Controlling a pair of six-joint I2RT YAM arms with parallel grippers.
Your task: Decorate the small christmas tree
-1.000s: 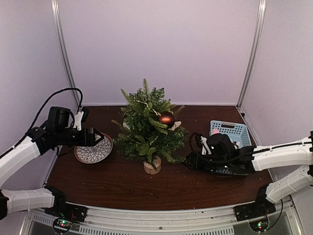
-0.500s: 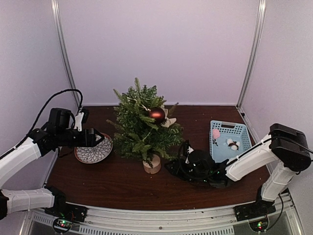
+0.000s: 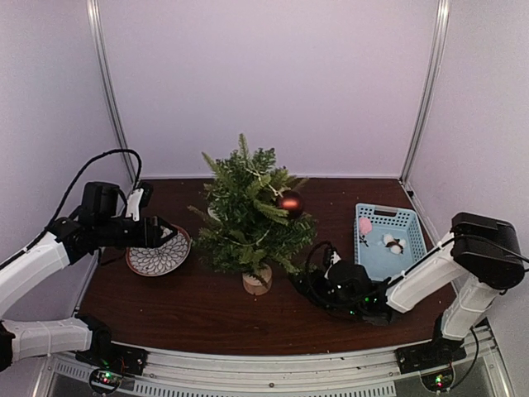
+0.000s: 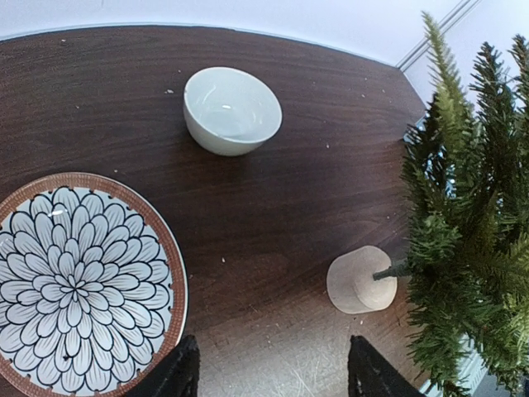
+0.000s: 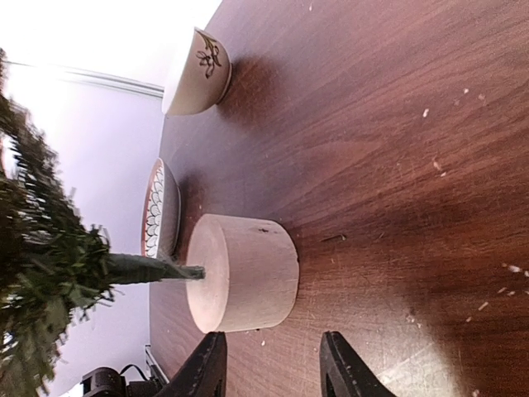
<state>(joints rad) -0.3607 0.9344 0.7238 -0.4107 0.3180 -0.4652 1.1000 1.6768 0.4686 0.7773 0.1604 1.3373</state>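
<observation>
Centrally, small christmas tree, red bauble hung, right tool near stump

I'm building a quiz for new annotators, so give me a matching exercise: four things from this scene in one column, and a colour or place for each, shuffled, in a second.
Things:
1 bauble
2 plate
3 basket
4 bowl

Descriptions:
a white inside, empty
b light blue, farthest right in the top view
c shiny red, hanging on the small christmas tree
d flower pattern, brown rim

Pairs: 1-c; 2-d; 3-b; 4-a
</observation>
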